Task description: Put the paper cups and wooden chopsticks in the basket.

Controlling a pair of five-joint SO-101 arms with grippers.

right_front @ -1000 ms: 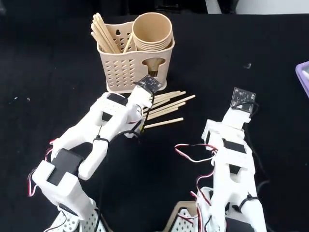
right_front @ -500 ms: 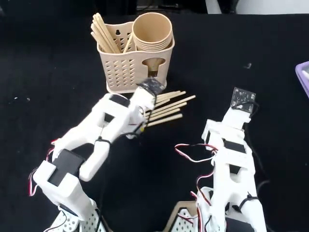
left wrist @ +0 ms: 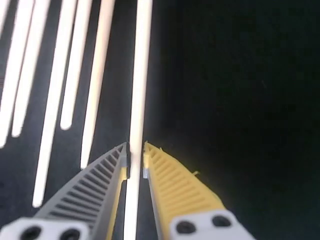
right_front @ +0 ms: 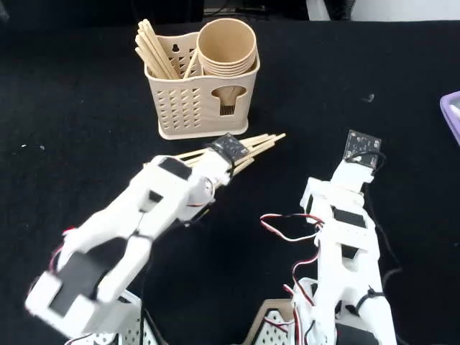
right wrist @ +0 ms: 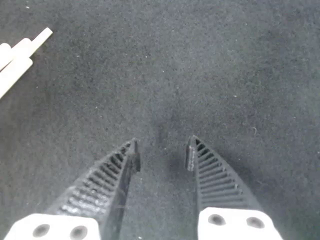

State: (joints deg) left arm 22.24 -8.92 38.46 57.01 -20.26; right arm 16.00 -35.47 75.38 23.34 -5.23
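Black table (right_front: 72,108): basket (right_front: 187,108) holds paper cups (right_front: 226,47) (some chopsticks (right_front: 154,47) too). Loose chopsticks (right_front: 262,144) just in front of basket, partly under L arm; L gripper (left wrist: 135,147) pinches one, R gripper (right wrist: 162,150) parted, off to basket's front-right.

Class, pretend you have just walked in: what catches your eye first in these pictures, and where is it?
At the far side of the black table, a beige basket holds a stack of paper cups and a bundle of wooden chopsticks. In front of it, the left pincer is shut on one chopstick, with loose chopsticks alongside.
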